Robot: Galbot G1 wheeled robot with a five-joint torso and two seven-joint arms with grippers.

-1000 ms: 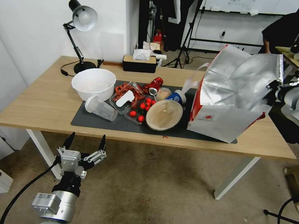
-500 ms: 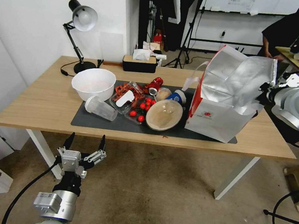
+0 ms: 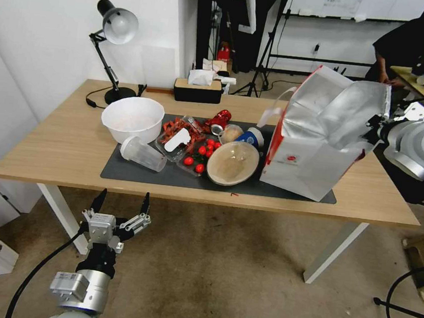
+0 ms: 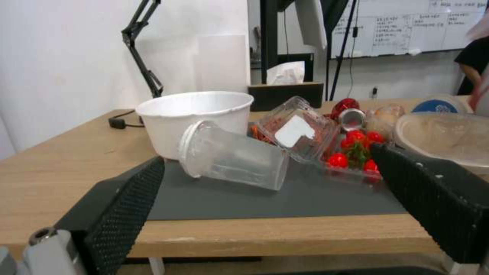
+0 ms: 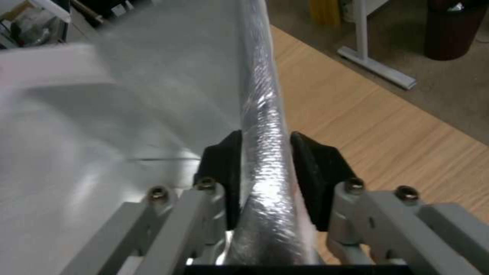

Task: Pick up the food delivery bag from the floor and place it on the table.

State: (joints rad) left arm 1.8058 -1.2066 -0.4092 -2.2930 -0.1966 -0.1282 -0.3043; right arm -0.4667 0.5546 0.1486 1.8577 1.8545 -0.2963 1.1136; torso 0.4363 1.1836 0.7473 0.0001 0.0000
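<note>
Light wood runs across the counter (image 3: 69,140), which stands on white legs over the stained floor (image 3: 221,275) and carries a dark grey mat (image 3: 136,171). At the mat's right end sits the food delivery bag (image 3: 306,163), its base on the counter, leaning a little, foil lining gaping open at the top. The right hand (image 5: 265,172) is letting go of the bag's foil-lined rim, black pads (image 5: 311,172) parting to either side of it. Low down in front of the counter's near edge, over the floor, the left hand (image 3: 120,205) hangs with its fingers spread wide, gripping nothing. On the mat beside the bag lie a white bowl (image 3: 132,118), a tipped clear cup (image 3: 142,153) and scattered cherry tomatoes (image 3: 199,157).
</note>
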